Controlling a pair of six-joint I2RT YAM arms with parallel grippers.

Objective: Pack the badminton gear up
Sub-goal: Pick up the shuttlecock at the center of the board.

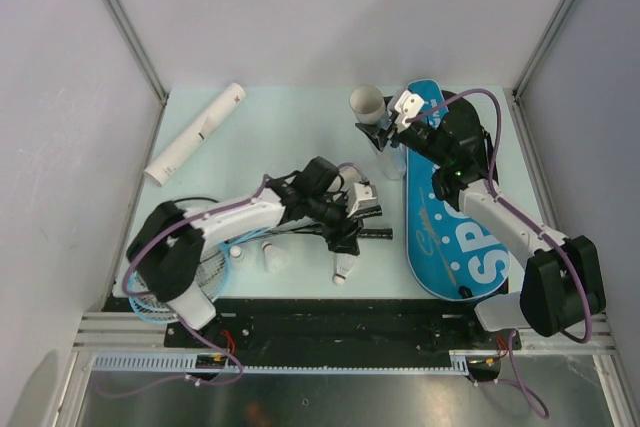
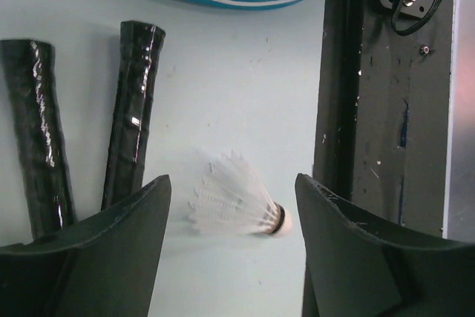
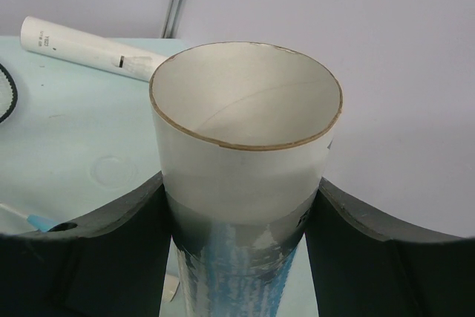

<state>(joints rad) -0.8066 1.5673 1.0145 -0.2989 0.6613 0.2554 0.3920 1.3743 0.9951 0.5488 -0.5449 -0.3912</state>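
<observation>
The small white feather shuttlecock (image 2: 237,204) lies sideways between the left gripper (image 2: 231,182)'s open fingers, its axis seemingly spanning the gap, while the right gripper (image 3: 241,209) clasps the upright white cardboard tube (image 3: 245,172) well beyond it.

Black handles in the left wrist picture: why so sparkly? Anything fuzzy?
Left wrist view: light glints off the glossy black handles; the shuttlecock looks slightly soft. Right wrist view: the tube is sharp at its rim, blurred lower down.

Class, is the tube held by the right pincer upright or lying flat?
Upright: the tube shows its round open mouth to the overhead camera.
</observation>
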